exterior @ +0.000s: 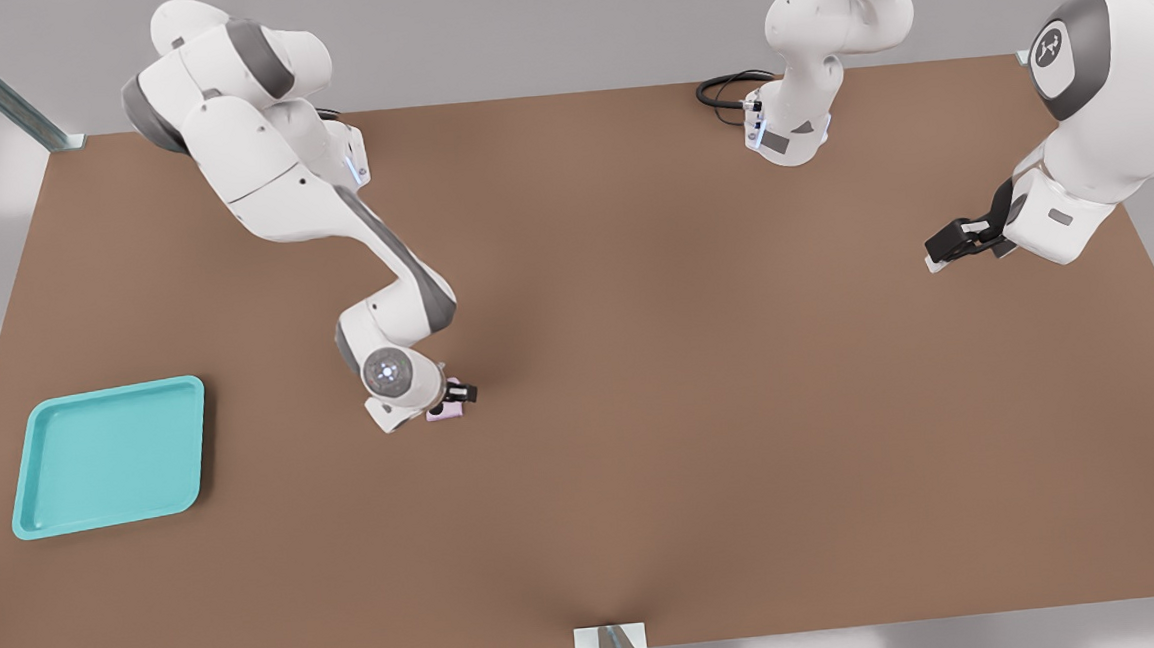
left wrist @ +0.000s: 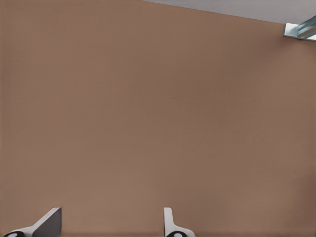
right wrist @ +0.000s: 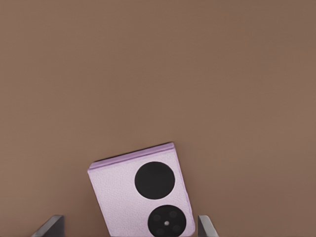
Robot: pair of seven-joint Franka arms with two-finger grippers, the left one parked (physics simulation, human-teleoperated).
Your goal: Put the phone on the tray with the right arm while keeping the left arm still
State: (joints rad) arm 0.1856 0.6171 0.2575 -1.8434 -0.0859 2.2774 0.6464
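Phone (right wrist: pixel 140 197) lies flat on the table (exterior: pixel 639 360), well apart from the tray (exterior: pixel 109 458), a little left of the front view's centre. Directly over it the gripper (exterior: pixel 456 396) hangs spread, one finger (right wrist: pixel 49 227) either side, not yet clamped.

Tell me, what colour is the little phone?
Pale pink-lilac phone with two black lenses, clearest in the right wrist view; the gripper straddles it.

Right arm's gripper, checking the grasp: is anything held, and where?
Nothing held yet: the gripper is open, fingers either side of the small pink-lilac phone, not touching it.

Lilac phone (right wrist: pixel 143 195), turquoise tray (exterior: pixel 109 458)
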